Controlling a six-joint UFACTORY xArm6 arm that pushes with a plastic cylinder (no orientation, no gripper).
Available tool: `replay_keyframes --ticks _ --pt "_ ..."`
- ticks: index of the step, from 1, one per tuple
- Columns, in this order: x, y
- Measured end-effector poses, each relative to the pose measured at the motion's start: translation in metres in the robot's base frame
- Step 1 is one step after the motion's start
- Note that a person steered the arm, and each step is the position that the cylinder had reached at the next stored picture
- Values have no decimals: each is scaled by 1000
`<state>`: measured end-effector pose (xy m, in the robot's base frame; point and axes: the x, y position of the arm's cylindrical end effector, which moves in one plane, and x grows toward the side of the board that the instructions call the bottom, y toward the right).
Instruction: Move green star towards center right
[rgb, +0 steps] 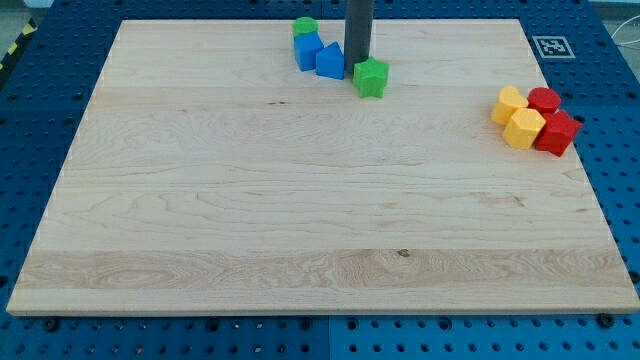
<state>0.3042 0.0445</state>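
The green star (371, 77) lies near the view's top, a little right of the middle of the wooden board (300, 200). My rod comes down from the view's top, and my tip (357, 67) stands right at the star's upper left side, touching or almost touching it. Just left of my tip are two blue blocks (320, 57), and a green round block (305, 27) sits above them.
At the view's right stands a cluster of two yellow blocks (517, 117) and two red blocks (553, 119). A fiducial tag (552, 46) is at the board's top right corner. The board lies on a blue perforated table.
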Motion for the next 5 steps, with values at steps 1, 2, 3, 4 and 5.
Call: replay_keyframes --ticks 1,2,3,4,5 --pt "0 2" --pt "10 9" --pt "37 22" --pt "50 63" --pt "57 56"
